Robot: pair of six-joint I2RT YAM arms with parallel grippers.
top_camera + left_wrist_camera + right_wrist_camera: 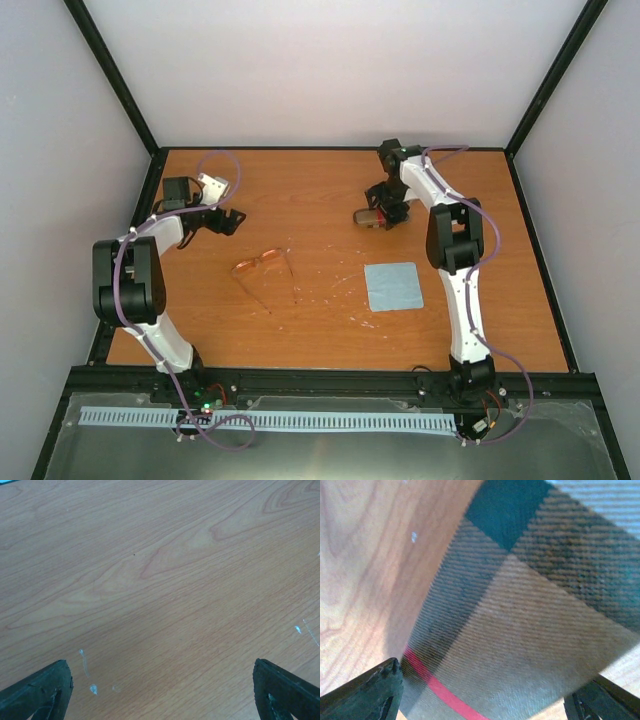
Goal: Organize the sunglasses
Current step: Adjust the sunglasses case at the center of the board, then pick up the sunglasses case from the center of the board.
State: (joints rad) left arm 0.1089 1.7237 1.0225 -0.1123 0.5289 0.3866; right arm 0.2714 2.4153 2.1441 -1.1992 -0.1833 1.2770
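- Both spread: left claw [162, 692] over wooden tabletop [160, 580]; right claw [482, 692] straddling the tan red-striped fabric case [530, 630], we judge to grasp it.
- Orange-lensed thin-armed sunglasses [262, 261] wait apart.

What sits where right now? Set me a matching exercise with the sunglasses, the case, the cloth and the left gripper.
Things:
1. sunglasses
2. case
3. cloth
4. left gripper

Places or states:
A. between the spread fingers of the right gripper
B. lying flat beside the right arm
C. open over bare table, holding nothing
D. mid-table, untouched

Pairs: 1-D, 2-A, 3-B, 4-C.
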